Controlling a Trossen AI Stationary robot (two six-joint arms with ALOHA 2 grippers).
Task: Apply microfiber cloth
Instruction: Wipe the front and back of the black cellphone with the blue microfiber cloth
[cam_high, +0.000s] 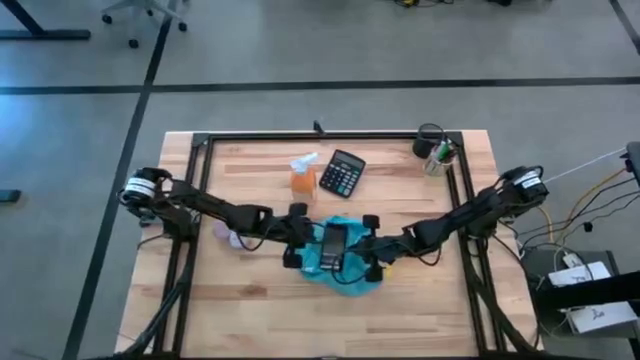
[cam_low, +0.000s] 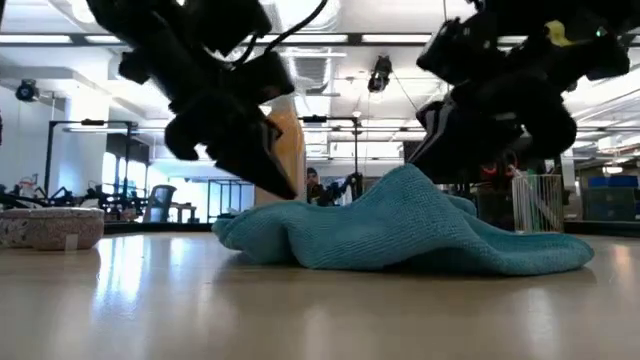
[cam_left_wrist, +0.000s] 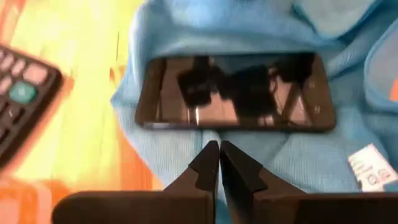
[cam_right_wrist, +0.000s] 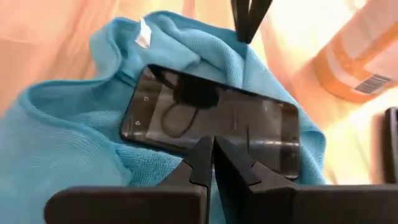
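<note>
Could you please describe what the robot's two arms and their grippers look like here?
Both arms are dark, slim and jointed, with pale wrapped fittings at their outer ends. A yellow patch shows near the right arm's wrist. The left gripper and right gripper each end in two black, wedge-shaped fingers tapering to narrow tips on a flat black crossbar. No lettering is visible.

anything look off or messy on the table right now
Only the microfiber cloth: it lies bunched and rumpled, not flat, with a phone resting on its folds between the left gripper and right gripper. Nothing looks spilled or damaged.
</note>
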